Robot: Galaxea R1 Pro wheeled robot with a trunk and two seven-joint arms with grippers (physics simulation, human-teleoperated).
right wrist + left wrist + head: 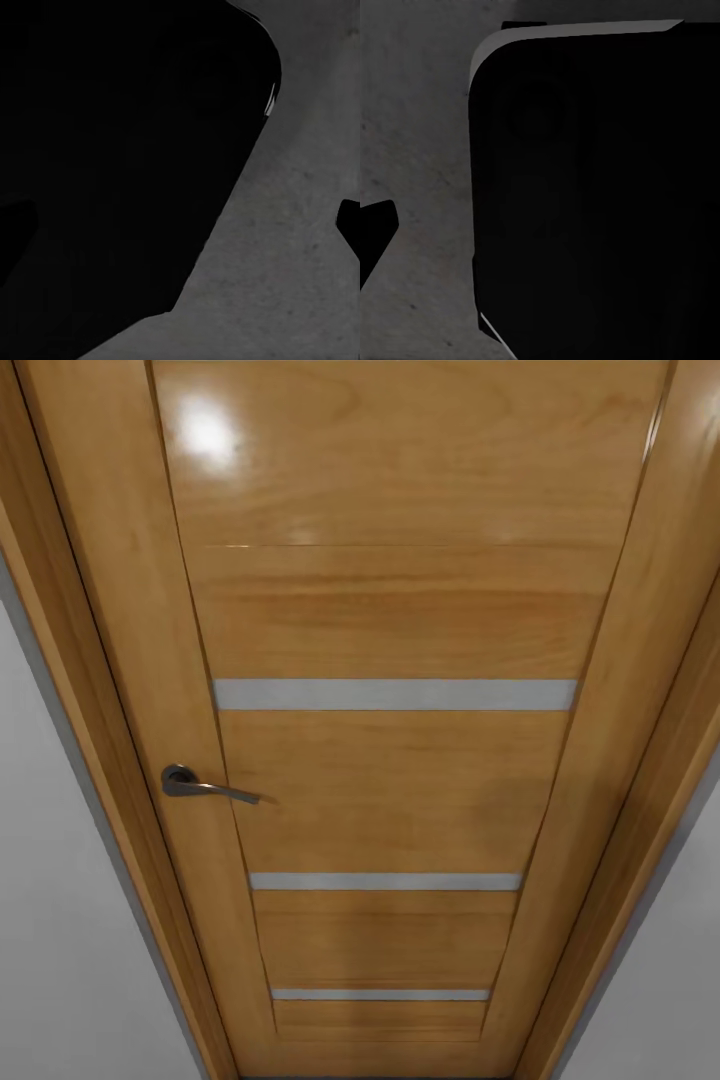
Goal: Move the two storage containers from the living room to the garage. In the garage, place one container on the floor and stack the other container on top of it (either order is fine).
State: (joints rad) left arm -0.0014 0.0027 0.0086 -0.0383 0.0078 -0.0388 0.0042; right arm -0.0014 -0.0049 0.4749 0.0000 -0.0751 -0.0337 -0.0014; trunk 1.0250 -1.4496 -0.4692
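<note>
- A closed orange-brown wooden door (395,760) with pale strips fills the head view between white walls (60,920); its top and foot are cut off.
- A dark lever handle (205,785) sits on its left side.
- Both wrist views show speckled grey concrete floor (420,150) beside a large black rounded body (592,202), too dark to identify.
- Black finger tips (349,225) poke in at the edges; whether either gripper is spread or pressed together cannot be told.
- No view tells where the containers are.

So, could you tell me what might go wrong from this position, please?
1. The wooden door stands shut close in front of the head camera, so driving on would likely bump it.
2. Its lever handle must be worked first, and a gripper could slip off the thin lever.
3. Both wrist views look down on grey concrete floor, so aiming at the handle could be awkward.
</note>
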